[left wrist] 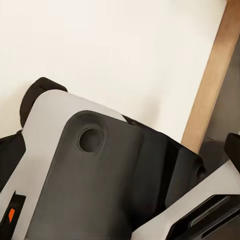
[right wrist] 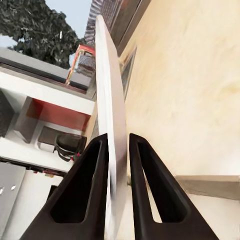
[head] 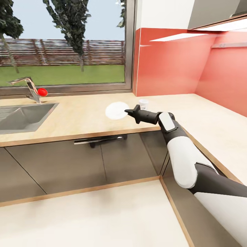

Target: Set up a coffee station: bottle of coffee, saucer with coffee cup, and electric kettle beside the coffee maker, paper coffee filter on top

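Your right gripper (right wrist: 118, 150) has its jaws clamped narrow on the rim of the small plain white round saucer (head: 116, 110), held over the light wood-grain desk (head: 79, 120) just beside the small white coffee cup (head: 143, 104), right of the steel sink (head: 24, 116); your left jaws' state cannot be told.
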Controlling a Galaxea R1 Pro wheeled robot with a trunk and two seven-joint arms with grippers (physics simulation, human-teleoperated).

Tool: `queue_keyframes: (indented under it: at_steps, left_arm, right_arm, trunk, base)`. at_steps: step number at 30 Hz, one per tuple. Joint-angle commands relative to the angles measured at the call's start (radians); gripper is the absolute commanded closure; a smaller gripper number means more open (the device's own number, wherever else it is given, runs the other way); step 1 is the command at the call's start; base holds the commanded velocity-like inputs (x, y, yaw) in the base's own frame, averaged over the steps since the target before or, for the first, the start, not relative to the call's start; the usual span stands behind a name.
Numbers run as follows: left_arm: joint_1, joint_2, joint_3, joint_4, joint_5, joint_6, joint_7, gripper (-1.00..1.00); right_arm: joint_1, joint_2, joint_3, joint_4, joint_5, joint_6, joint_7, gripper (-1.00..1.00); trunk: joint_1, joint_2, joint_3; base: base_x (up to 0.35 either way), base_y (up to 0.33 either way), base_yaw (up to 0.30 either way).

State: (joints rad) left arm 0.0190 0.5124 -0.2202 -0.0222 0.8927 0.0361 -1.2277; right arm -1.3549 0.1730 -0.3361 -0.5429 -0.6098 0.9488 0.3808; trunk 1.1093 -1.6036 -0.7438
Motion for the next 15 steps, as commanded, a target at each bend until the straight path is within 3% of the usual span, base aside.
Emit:
queue_keyframes:
  at_steps: [1, 3, 7, 11, 13, 15]
  left_arm:
    - [0.001, 0.001, -0.008, -0.002, 0.009, 0.004, -0.002, -1.00]
    - [0.001, 0.000, -0.008, -0.002, 0.009, 0.004, -0.002, -1.00]
    - [0.001, 0.000, -0.008, -0.002, 0.010, 0.004, -0.002, -1.00]
    - [0.001, 0.000, -0.008, -0.003, 0.011, 0.004, -0.003, -1.00]
    - [0.001, 0.000, -0.008, -0.003, 0.011, 0.004, -0.003, -1.00]
    - [0.001, 0.000, -0.008, -0.003, 0.011, 0.004, -0.003, -1.00]
  right_arm:
    - [-0.001, 0.001, -0.009, 0.000, 0.005, 0.013, 0.009, 1.00]
    - [-0.001, 0.001, -0.010, -0.006, 0.000, 0.028, 0.012, 1.00]
    - [0.004, 0.001, -0.011, -0.117, -0.047, 0.043, 0.018, 1.00]
    - [0.071, 0.001, -0.001, -0.363, -0.096, 0.051, 0.019, 1.00]
    - [0.095, 0.001, 0.032, -0.406, -0.109, 0.051, 0.019, 1.00]
    - [0.112, 0.001, 0.103, -0.434, -0.178, 0.051, 0.019, 1.00]
  trunk:
    - [0.000, 0.000, -0.001]
    - [0.000, 0.000, -0.001]
    - [0.000, 0.000, -0.001]
    - [0.000, 0.000, -0.001]
    - [0.000, 0.000, -0.001]
    - [0.000, 0.000, -0.001]
  base:
    - [0.000, 0.000, 0.024]
    - [0.000, 0.000, 0.014]
    - [0.000, 0.000, 0.005]
    - [0.000, 0.000, 0.001]
    - [0.000, 0.000, 0.000]
    - [0.000, 0.000, 0.000]
